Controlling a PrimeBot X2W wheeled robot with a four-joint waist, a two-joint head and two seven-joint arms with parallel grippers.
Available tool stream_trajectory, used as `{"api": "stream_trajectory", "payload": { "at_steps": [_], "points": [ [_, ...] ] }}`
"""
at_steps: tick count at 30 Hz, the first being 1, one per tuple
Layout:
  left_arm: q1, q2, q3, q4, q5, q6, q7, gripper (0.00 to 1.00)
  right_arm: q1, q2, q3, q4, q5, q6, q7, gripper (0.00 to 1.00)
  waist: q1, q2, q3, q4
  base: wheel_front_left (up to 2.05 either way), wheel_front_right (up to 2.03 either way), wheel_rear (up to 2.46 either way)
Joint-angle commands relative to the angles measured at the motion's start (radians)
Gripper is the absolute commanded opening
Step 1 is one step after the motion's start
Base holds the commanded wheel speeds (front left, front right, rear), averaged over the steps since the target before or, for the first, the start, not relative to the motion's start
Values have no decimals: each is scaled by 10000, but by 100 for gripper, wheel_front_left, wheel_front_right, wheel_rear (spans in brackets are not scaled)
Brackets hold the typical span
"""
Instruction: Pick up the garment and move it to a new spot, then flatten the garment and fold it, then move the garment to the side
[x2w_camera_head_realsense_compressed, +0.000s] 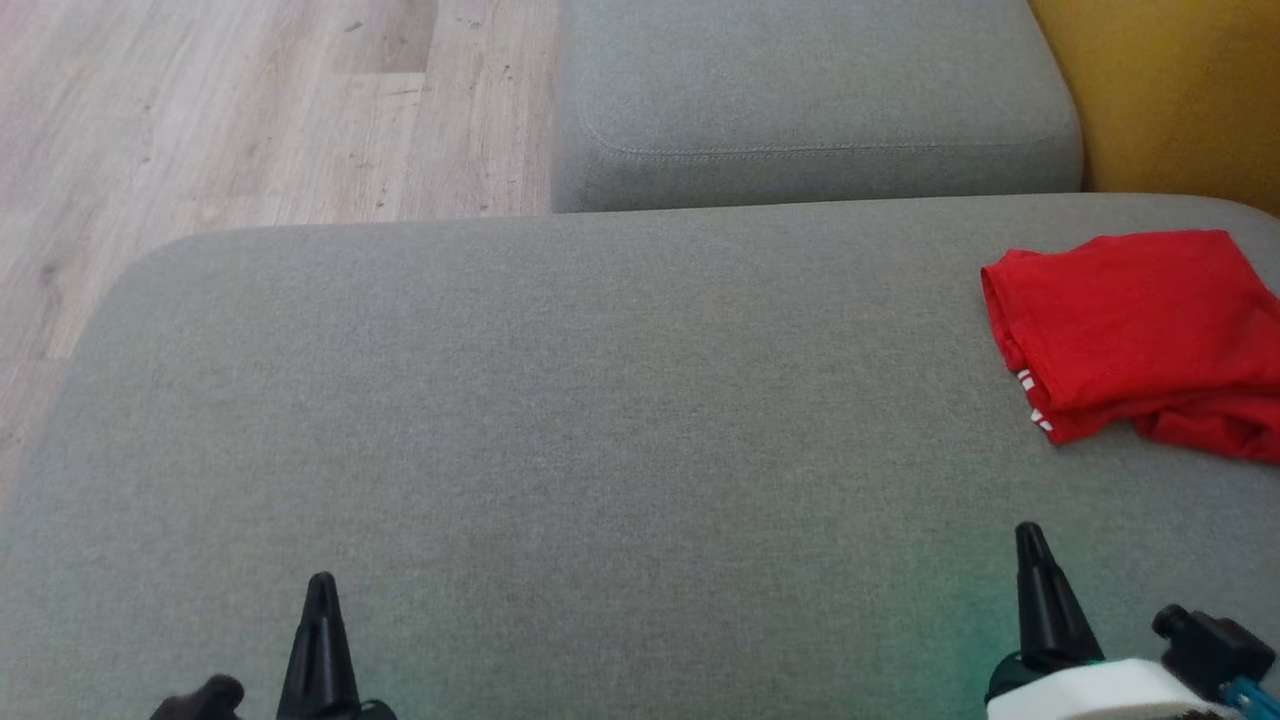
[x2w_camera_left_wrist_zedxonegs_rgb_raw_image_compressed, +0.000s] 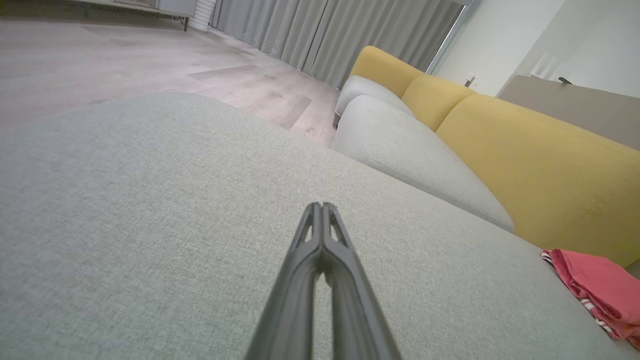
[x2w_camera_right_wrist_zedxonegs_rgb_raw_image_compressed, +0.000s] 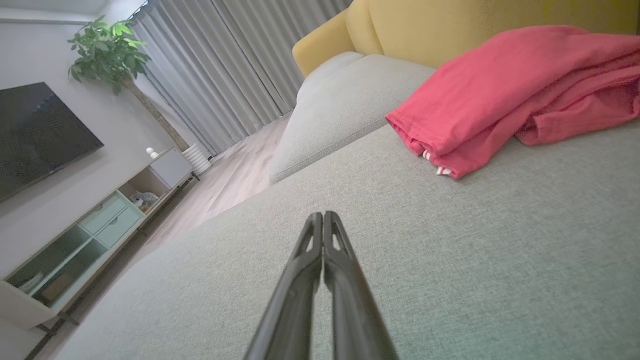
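A red garment (x2w_camera_head_realsense_compressed: 1135, 335) lies folded at the far right of the grey sofa seat (x2w_camera_head_realsense_compressed: 560, 420), with a bit of white striping at its near corner. It also appears as the red garment (x2w_camera_right_wrist_zedxonegs_rgb_raw_image_compressed: 505, 95) in the right wrist view and the red garment (x2w_camera_left_wrist_zedxonegs_rgb_raw_image_compressed: 597, 290) at the left wrist view's lower right. My left gripper (x2w_camera_head_realsense_compressed: 322, 585) sits low at the near left, shut and empty. My right gripper (x2w_camera_head_realsense_compressed: 1030, 535) is at the near right, shut and empty, a short way in front of the garment. The same shut fingers show as left gripper (x2w_camera_left_wrist_zedxonegs_rgb_raw_image_compressed: 322, 206) and right gripper (x2w_camera_right_wrist_zedxonegs_rgb_raw_image_compressed: 322, 216).
A second grey cushion (x2w_camera_head_realsense_compressed: 810, 100) lies beyond the seat, with a yellow backrest (x2w_camera_head_realsense_compressed: 1180, 90) at the right. Wooden floor (x2w_camera_head_realsense_compressed: 250, 110) lies to the left and beyond. The right wrist view shows a TV cabinet (x2w_camera_right_wrist_zedxonegs_rgb_raw_image_compressed: 85, 235), a plant (x2w_camera_right_wrist_zedxonegs_rgb_raw_image_compressed: 107, 52) and curtains (x2w_camera_right_wrist_zedxonegs_rgb_raw_image_compressed: 235, 65).
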Motion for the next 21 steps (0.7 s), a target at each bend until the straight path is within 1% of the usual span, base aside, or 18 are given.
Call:
{"api": "stream_trajectory", "payload": {
  "at_steps": [1,21],
  "points": [
    [-498,131,190,-258,-218,-78,11,0,-496,-183,-11,-276,243,19,27,0,-1,-1,4,-4,0,0,0],
    [-1003,179,489,-54,-2664,-287,533,0,-980,-248,-262,-139,2654,30,543,0,-1,-1,126,-104,0,0,0]
  ]
}}
